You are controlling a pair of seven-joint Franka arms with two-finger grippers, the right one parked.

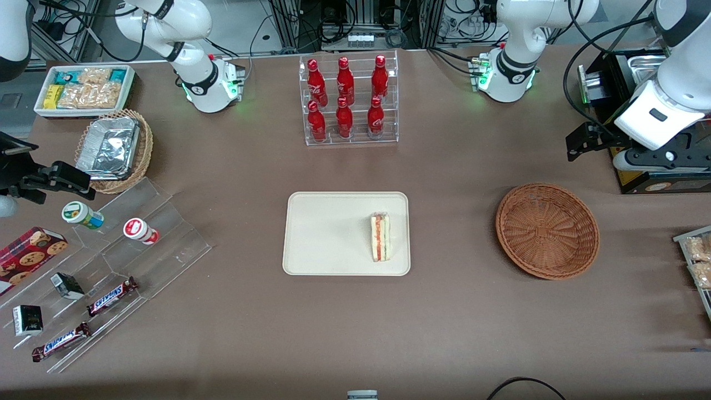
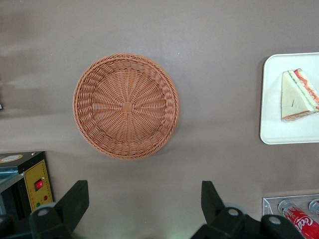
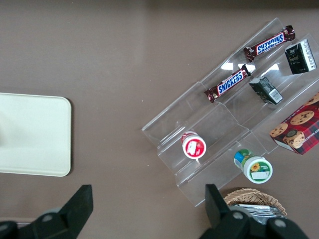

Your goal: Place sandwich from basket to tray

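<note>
The sandwich (image 1: 380, 238) lies on the cream tray (image 1: 322, 233), near the tray's edge that faces the basket; it also shows in the left wrist view (image 2: 298, 95) on the tray (image 2: 279, 129). The reddish-brown wicker basket (image 1: 547, 230) is empty and sits beside the tray, toward the working arm's end of the table; the left wrist view shows it from above (image 2: 126, 106). My left gripper (image 1: 577, 143) is open and empty. It hangs high above the table, farther from the front camera than the basket (image 2: 143, 191).
A clear rack of red cola bottles (image 1: 349, 100) stands farther from the front camera than the tray. A black box with a yellow label (image 1: 661, 178) sits under the working arm. Snack packets (image 1: 697, 261) lie at the table edge. An acrylic snack stand (image 1: 111, 266) is toward the parked arm's end.
</note>
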